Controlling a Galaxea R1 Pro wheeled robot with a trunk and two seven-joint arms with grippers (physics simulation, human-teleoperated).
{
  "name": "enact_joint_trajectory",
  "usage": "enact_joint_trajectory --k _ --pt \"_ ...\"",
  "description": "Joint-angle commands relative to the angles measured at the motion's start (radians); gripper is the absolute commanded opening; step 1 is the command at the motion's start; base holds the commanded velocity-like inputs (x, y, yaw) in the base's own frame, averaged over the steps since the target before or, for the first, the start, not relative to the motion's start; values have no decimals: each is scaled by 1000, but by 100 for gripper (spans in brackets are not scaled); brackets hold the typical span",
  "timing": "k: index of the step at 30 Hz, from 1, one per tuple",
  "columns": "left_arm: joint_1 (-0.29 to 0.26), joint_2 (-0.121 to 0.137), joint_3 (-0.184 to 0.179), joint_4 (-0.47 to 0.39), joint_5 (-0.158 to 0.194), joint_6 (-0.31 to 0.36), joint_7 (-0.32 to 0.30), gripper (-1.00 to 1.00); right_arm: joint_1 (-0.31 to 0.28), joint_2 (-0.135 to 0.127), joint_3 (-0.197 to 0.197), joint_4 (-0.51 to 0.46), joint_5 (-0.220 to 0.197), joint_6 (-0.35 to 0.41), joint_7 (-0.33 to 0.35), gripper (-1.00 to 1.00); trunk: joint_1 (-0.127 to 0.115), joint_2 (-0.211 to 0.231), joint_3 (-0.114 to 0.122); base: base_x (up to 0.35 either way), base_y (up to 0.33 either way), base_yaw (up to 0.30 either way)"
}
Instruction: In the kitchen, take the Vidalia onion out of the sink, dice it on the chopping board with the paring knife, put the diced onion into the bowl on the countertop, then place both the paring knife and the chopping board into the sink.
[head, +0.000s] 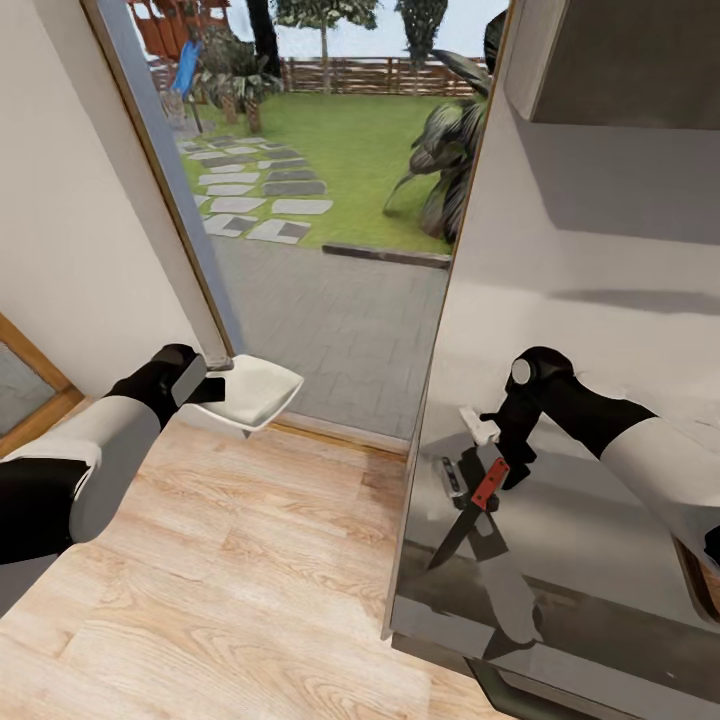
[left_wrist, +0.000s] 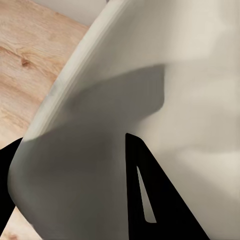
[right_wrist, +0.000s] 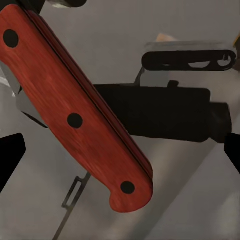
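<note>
Bowl (head: 262, 390) is up in the air in the left arm, and the paring knife is not held. The left end effector (head: 212, 388) is clenched on the bowl's rim, and the left wrist view shows a dark finger (left_wrist: 150, 200) lying inside the white dish. The right end effector (head: 503, 462) is open around the knife's red handle (right_wrist: 75, 110), with the dark blade pointing down. The robot stands on a wooden floor (head: 230, 560) by an open door to a garden (head: 340, 130). A shiny grey countertop (head: 600, 300) is beneath the right arm.

The right arm could bump the countertop if it swings or the robot turns too fast. The bowl is held by one edge, so it could tip or slip out. The bowl looks empty.
</note>
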Motion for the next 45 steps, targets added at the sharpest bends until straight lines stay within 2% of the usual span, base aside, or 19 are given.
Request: enact_joint_trajectory --k 1,8,17,34,35,45 --pt "-1 1 -7 -1 11 4 6 -100 -1 -1 4 0 1 9 2 100 0 -1 -2 0 0 0" --pt "-1 1 -7 0 11 4 6 -100 -1 1 6 2 1 9 -8 100 0 -1 -6 0 0 0" --pt "-1 2 -7 7 11 4 6 -100 -1 1 37 2 1 9 -11 100 0 -1 -14 0 0 0" --pt "-1 2 -7 7 11 4 6 -100 -1 0 40 2 1 9 -12 100 0 -1 -20 0 0 0" --pt "-1 2 -7 7 11 4 6 -100 -1 0 40 2 1 9 -12 -100 0 -1 -20 0 0 0" --pt "-1 2 -7 6 11 4 6 -100 -1 1 40 2 1 9 -12 -100 0 -1 -20 0 0 0"
